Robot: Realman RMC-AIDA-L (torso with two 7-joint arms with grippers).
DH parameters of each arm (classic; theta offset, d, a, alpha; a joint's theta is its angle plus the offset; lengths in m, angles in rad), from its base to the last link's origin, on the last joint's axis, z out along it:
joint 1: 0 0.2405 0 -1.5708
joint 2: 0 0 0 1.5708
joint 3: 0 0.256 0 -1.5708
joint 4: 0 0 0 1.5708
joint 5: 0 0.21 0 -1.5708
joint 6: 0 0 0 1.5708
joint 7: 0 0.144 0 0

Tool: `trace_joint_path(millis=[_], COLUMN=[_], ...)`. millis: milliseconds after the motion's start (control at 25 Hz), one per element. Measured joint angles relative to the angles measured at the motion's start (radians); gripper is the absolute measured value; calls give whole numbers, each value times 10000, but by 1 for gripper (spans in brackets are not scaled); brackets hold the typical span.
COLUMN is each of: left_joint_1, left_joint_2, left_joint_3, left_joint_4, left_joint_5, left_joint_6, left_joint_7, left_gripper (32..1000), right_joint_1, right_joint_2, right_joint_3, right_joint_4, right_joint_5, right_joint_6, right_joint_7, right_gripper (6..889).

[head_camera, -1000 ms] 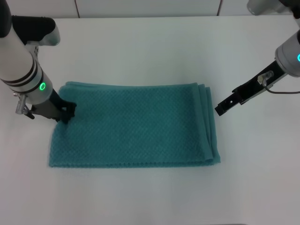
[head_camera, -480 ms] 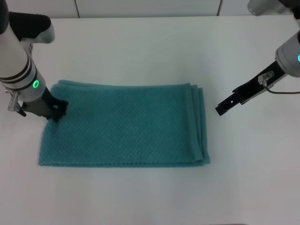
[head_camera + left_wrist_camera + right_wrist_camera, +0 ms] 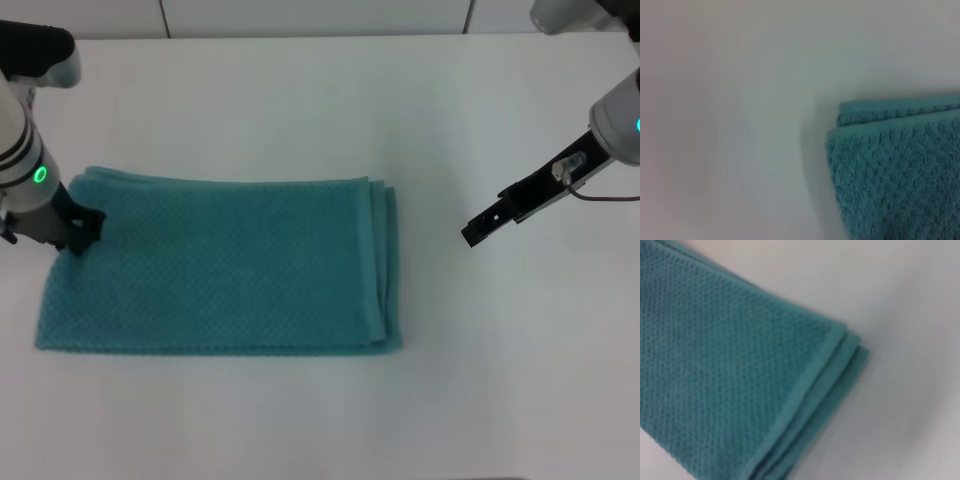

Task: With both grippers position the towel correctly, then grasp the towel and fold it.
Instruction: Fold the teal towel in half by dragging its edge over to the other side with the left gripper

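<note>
I have the left pincer clamped on the towel edge, positioning unfinished, right pincer off it, state unclear, fold undone.

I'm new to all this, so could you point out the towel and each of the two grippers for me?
towel [image 3: 220,265], head view, middle of its top surface.
left gripper [image 3: 82,228], head view, black fingers on the towel's far left corner.
right gripper [image 3: 472,235], head view, tip of its black fingers, off the towel.

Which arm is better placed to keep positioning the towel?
Left. The left gripper sits on the towel at its far left corner; the right gripper hangs off the cloth beyond its layered edge.
</note>
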Motion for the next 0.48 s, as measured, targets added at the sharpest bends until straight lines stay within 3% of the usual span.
trace_joint_path(millis=[80, 200, 480], left_joint_1=[51, 77, -119], left_joint_2=[75, 95, -76], left_joint_3=[-129, -538, -776], left_joint_4=[0, -2, 329], left_joint_5=[188, 472, 393], left_joint_6=[-14, -92, -443], left_joint_7=[-75, 10, 443], left_gripper=[91, 91, 91], right_joint_1=[-10, -10, -12], right_joint_2=[0, 0, 1], right_joint_3=[0, 0, 0], right_joint_4=[0, 0, 15], right_joint_5=[-1, 0, -2], right_joint_6=[-5, -5, -11], right_joint_7=[0, -1, -1], right_gripper=[854, 854, 854])
